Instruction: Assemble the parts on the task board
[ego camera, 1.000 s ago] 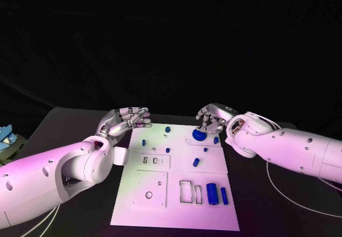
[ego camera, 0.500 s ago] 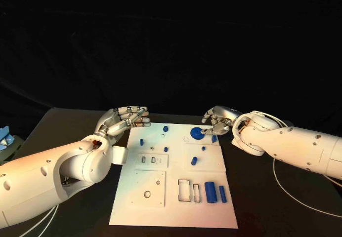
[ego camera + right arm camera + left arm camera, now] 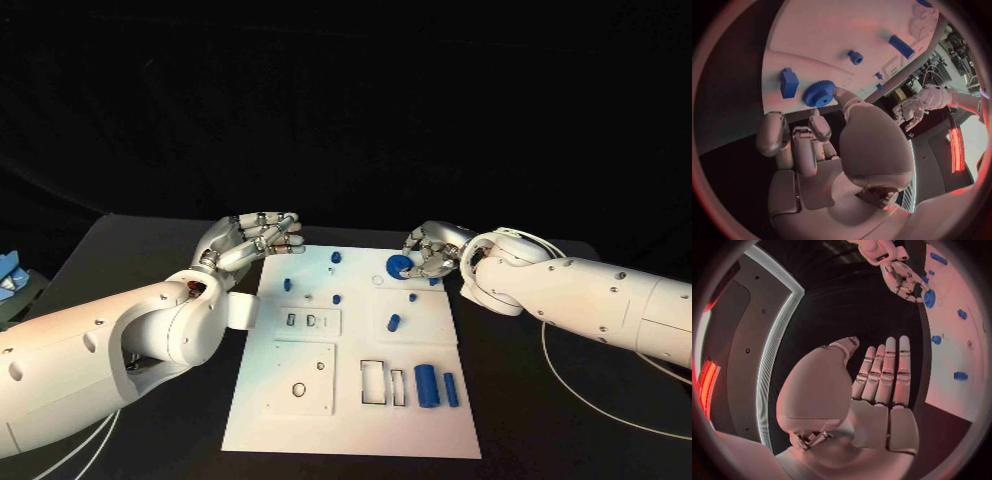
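The white task board lies in the middle of the table with several small blue parts on it. A blue gear sits low over the board's far right part. My right hand is against it from the right. Its thumb touches the gear's rim and curled fingers close in under it. A blue block stands just beside the gear. My left hand hovers by the board's far left corner, fingers straight and together, holding nothing. From there the right hand and the gear are seen.
A thick blue cylinder and a slim one lie near the board's front right, beside rectangular slots. A small peg stands at the far middle. A white cable loops on the table to the right. A blue object sits at the left edge.
My right hand has shifted a little by the gear at the same height and its fingers are as far open as before. The left hand has hardly moved.
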{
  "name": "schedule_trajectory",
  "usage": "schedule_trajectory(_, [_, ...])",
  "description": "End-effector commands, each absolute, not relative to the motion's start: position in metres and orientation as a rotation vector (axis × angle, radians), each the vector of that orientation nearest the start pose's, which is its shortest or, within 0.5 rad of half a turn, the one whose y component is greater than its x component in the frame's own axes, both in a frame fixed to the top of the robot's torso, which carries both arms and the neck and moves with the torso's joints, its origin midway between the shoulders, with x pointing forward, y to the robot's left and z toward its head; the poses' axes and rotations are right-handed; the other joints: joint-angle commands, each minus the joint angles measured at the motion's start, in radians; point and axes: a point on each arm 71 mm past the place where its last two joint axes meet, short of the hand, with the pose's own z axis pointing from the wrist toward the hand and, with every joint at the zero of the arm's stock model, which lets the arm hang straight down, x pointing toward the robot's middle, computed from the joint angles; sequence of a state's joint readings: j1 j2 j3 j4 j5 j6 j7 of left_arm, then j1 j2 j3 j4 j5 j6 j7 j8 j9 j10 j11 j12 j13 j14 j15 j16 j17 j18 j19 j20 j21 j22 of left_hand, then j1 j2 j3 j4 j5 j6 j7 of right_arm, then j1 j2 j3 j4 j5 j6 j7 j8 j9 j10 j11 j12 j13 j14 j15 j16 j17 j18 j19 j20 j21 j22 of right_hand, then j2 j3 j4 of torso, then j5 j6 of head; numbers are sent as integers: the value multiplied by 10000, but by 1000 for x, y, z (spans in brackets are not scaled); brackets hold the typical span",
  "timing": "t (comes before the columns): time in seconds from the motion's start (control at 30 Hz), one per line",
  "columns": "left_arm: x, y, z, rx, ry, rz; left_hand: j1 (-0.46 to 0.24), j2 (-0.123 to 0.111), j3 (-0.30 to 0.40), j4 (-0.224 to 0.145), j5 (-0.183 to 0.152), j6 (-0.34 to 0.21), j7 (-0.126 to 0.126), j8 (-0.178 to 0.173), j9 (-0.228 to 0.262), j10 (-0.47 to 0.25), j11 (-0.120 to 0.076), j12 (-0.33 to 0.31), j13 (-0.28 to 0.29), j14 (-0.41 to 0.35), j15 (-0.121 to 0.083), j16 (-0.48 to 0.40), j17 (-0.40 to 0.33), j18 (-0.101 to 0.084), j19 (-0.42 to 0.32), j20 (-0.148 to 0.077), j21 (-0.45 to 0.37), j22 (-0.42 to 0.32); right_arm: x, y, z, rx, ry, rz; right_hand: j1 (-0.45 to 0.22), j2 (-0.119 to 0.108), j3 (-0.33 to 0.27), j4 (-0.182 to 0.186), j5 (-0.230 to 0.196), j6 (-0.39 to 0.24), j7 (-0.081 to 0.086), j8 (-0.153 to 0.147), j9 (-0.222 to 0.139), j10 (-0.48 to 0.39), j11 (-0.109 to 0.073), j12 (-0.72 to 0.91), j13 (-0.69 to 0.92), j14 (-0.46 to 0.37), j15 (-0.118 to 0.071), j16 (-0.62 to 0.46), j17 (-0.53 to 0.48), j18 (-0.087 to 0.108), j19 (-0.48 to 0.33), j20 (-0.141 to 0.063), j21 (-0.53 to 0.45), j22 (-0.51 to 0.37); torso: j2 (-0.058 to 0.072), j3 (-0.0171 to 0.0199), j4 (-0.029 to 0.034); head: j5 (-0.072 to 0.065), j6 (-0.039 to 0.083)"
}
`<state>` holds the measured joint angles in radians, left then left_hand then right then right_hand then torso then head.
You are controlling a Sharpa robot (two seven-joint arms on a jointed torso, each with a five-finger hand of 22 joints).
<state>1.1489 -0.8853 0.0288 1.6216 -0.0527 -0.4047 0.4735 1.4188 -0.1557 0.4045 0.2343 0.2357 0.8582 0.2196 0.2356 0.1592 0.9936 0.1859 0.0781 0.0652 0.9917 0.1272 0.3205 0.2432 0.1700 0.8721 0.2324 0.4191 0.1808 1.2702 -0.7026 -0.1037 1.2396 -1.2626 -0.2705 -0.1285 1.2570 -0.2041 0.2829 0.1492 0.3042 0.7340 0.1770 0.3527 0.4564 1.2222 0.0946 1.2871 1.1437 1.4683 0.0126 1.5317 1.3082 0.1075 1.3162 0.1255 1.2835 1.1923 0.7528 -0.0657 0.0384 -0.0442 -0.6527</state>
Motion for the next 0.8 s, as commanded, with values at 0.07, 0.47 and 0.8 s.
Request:
schedule_trajectory(0.07, [473,205,-162,-10456,12991,-15964,-29,-25,58,-22,-39,-72,220,-57,-16,-30,11,-52,1,-8,68,-59,9,114,62,16,47,16,543,-219,-196,507,17784,5339,55,13,-12,36,-62,-78,17,59,17,74,4,41,18,749,82,52,1258,-185,70,-1,42,12,-6,0,-8,18,-16])
schedule_trajectory(0.47, [473,205,-162,-10462,13000,-15960,-33,-28,63,-30,-39,-82,226,-66,-20,-37,15,-65,0,-8,69,-66,15,114,61,15,53,18,543,-213,-200,550,17832,5480,127,167,49,133,-63,9,2,205,44,163,-5,201,188,767,83,91,1372,-194,104,9,88,92,-1,2,-2,26,-32])
schedule_trajectory(0.8, [473,205,-162,-10470,13019,-15960,-33,-28,63,-30,-39,-82,226,-66,-20,-37,15,-65,0,-8,69,-66,15,114,61,15,53,18,545,-215,-199,735,17616,5347,407,359,349,133,-367,266,-65,438,54,448,-68,488,538,774,35,115,1436,-207,151,-24,149,210,2,-1,-10,30,-62])
